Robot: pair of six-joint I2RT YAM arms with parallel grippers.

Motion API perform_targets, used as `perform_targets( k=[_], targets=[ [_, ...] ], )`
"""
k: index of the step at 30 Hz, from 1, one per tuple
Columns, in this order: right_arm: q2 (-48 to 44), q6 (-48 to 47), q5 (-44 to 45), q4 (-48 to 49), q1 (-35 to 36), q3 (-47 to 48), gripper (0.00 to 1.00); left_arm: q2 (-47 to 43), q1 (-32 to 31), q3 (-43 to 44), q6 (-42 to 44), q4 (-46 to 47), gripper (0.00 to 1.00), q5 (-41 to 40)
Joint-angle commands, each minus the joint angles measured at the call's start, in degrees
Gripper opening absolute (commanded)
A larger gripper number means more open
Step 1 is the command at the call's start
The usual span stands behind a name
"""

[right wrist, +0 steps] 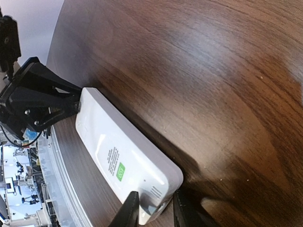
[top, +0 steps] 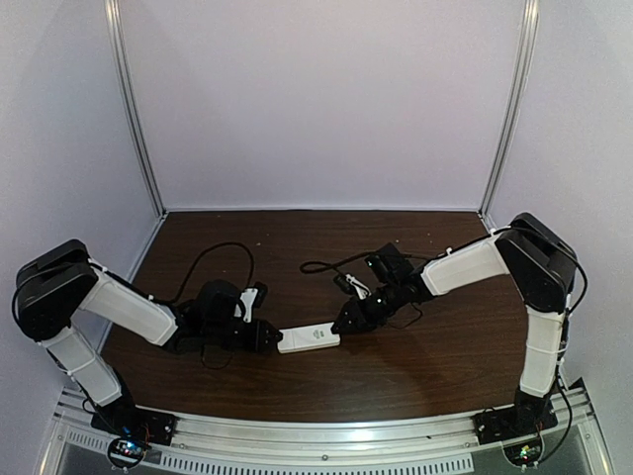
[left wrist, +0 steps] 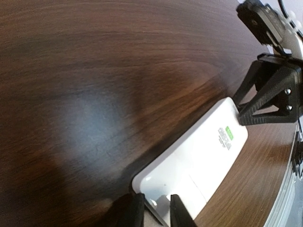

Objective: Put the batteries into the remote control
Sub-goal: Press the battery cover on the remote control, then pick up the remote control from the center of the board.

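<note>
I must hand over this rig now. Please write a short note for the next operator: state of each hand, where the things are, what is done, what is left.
Left hand: shut on one end of the remote control.
Right hand: shut on the opposite end.
Remote control: held between both hands, low at the table, green label side up; no buttons show.
Batteries: in no camera view.
Done: remote gripped at both ends.
Left: probably locate the batteries and load them; whether any are already inside cannot be told.
</note>
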Motion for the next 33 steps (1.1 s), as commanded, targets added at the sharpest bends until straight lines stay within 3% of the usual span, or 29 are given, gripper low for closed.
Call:
perform_targets(
  k=[1,9,12,13,16,19,23,27,33],
  targets=[
    [-1.34,-1.13,0.86,1.64,-0.58,-1.09,0.31,-3.31,0.46,-0.05,1.34,-0.19,0.29,3.85],
    [-7.49,-3.74,2.39,-3.01,-4.76,-1.05,0.46,-11.26,3.2,7.23,16.3,-17.06,0.65,1.08],
    [-10.19,-3.97,2.37,-3.11,-5.68,-1.81,0.51,-11.76,3.18,9.79,26.14,-20.95,0.92,4.19],
    [-11.15,-3.88,2.24,-2.85,-6.2,-2.35,0.54,-11.6,2.96,10.67,29.39,-22.53,0.97,5.54],
    [-14.72,-3.23,2.13,-1.11,-7.66,-4.59,0.61,-8.66,1.34,13.88,33.24,-23.57,0.97,7.87],
    [-18.99,-2.75,2.46,0.16,-9.43,-6.77,0.65,-2.11,-3.14,21.27,41.26,-32.66,0.97,0.23],
    [-23.71,-2.62,3.21,0.61,-11.42,-8.77,0.68,5.03,-4.47,29.14,48.6,-40.08,0.93,1.41],
    [-26.9,-1.73,2.94,2.36,-12.73,-10.97,0.68,10.73,-4.91,35.19,51.99,-45.05,0.83,0.83],
    [-28.31,-1.58,1.79,2.99,-13.58,-12.36,0.68,16.95,-6.04,41.47,55.3,-49.37,0.79,-0.56]
  ],
)
